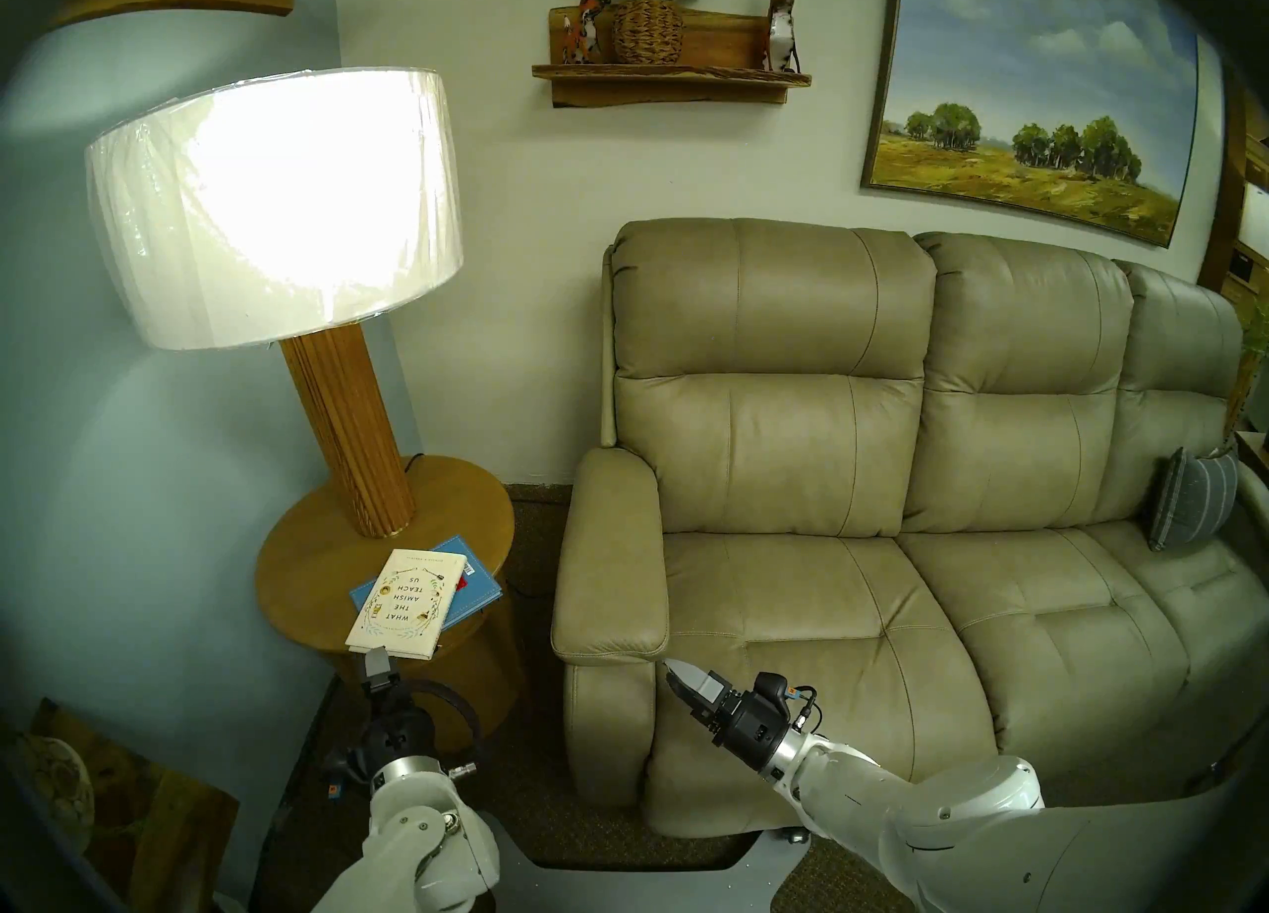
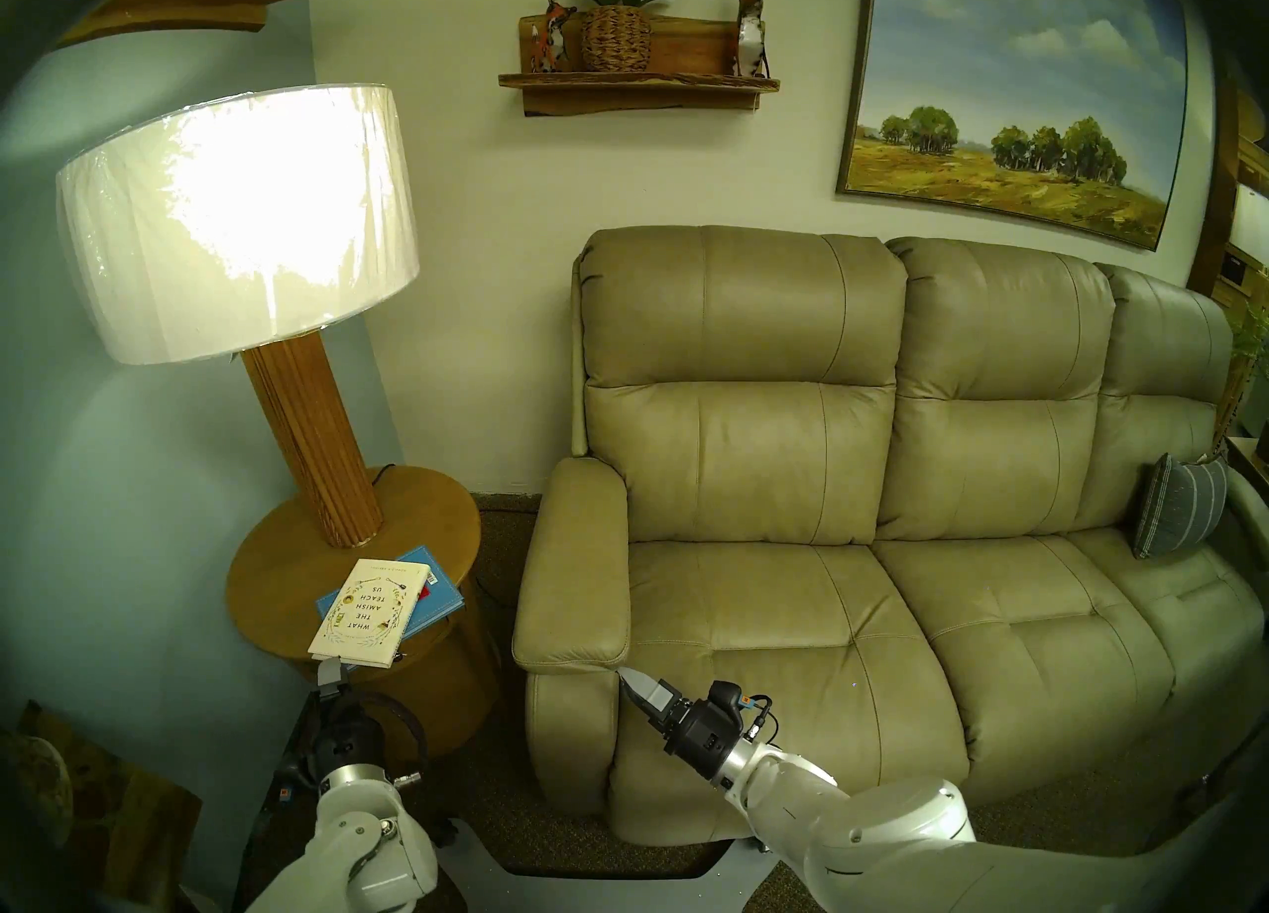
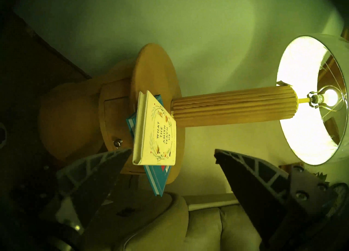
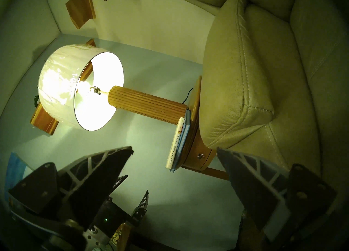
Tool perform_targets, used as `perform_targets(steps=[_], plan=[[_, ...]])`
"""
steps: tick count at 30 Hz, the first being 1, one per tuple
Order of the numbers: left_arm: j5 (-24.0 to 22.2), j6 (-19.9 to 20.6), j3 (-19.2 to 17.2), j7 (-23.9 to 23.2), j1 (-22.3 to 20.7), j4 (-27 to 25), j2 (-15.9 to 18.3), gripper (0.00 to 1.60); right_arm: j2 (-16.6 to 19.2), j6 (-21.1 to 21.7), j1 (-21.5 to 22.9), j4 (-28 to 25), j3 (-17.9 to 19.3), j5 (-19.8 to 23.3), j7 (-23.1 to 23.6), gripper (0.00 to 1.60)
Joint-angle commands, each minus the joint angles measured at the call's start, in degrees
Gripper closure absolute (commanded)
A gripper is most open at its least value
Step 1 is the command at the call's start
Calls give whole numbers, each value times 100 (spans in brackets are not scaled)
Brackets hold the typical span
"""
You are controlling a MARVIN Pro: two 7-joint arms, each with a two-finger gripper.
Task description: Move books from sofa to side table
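Now both books (image 1: pixel 412 592) lie on the side table (image 1: pixel 302 548) beside the lamp (image 1: pixel 275 204); both tools gape empty.

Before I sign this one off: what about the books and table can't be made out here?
- Blue book: most of its cover, under the cream book, both head views.
- Side table: top seen edge-on, partly behind the sofa armrest, right wrist view.
- Cream book's small print: too small anywhere.

Left claw (image 1: pixel 376 666) open; right claw (image 1: pixel 676 675) open.
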Motion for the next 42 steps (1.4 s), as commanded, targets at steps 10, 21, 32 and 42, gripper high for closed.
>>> perform_targets(steps=[10,21,32,42], plan=[[-37,149,-256,-1495,-875,1188,-507,0,-85,-115,131,-57,16,34,-210,0],[-337,692,-532,-2478,-937,1553,-830,0,-55,-127,137,2,16,48,-251,0],[-708,1078,-679,-3407,-1075,1956,-945,0,-28,-142,144,56,16,52,-255,0],[-1026,1200,-677,-4057,-1213,2273,-978,0,-19,-146,147,73,16,54,-256,0]])
